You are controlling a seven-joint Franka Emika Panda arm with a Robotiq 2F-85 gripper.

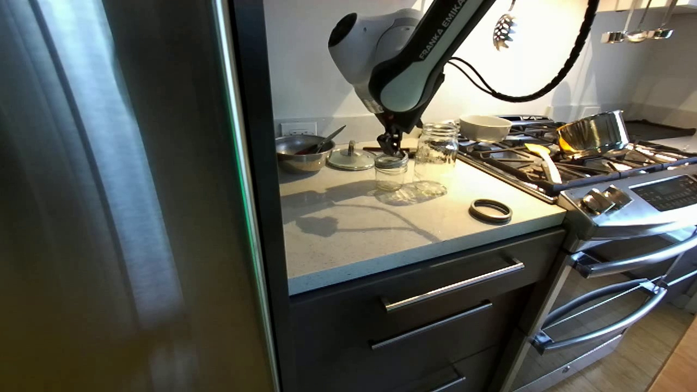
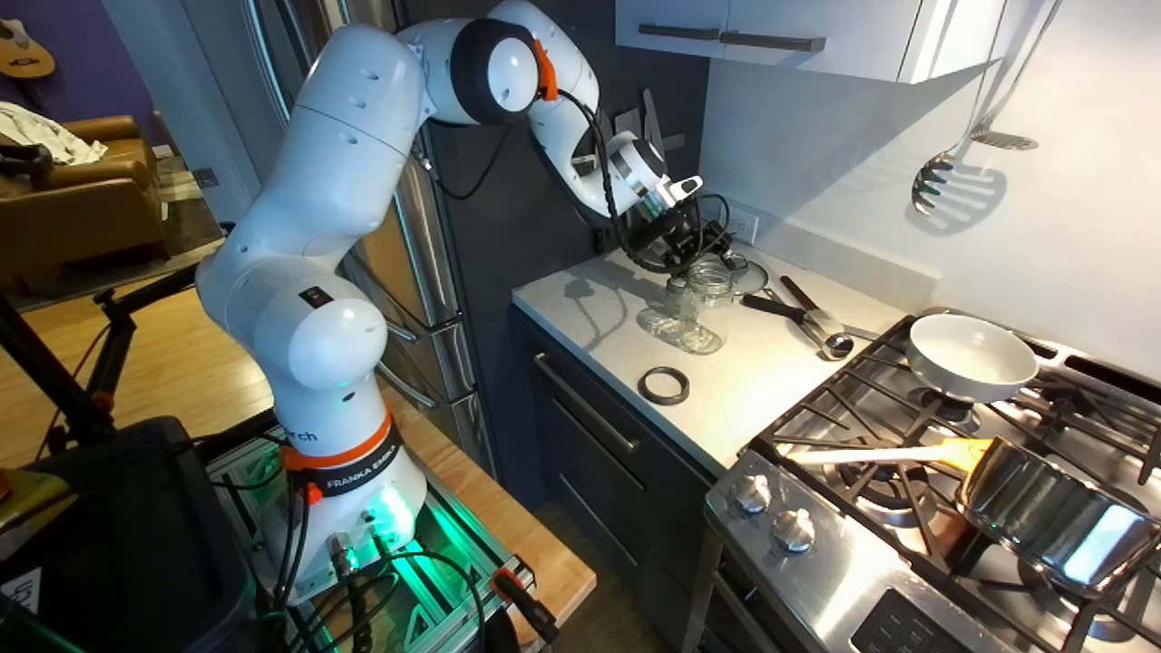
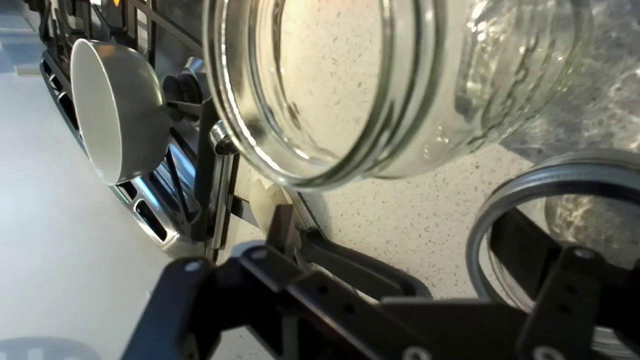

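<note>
My gripper point(image 1: 391, 146) is open with its jaws wide apart, low over the counter. In the wrist view point(image 3: 397, 232) nothing is clamped between the fingers. One finger appears inside the opening of a grey ring point(image 3: 477, 235), which sits on the mouth of a small glass jar point(image 1: 390, 178); contact cannot be told. The other finger is over a black-handled utensil point(image 3: 360, 265). A taller open glass jar point(image 3: 400, 90) stands beside the small jar, and shows in both exterior views point(image 1: 437, 149) point(image 2: 712, 283). The small jar is mostly hidden behind it in an exterior view.
A loose dark ring point(image 1: 490, 211) lies near the counter's front edge. A metal bowl point(image 1: 302, 158) and glass lid point(image 1: 351, 158) stand at the back. The stove holds a white bowl point(image 2: 972, 356), a steel pot point(image 2: 1061, 521) and a spatula point(image 2: 871, 455). A fridge point(image 1: 136, 190) borders the counter.
</note>
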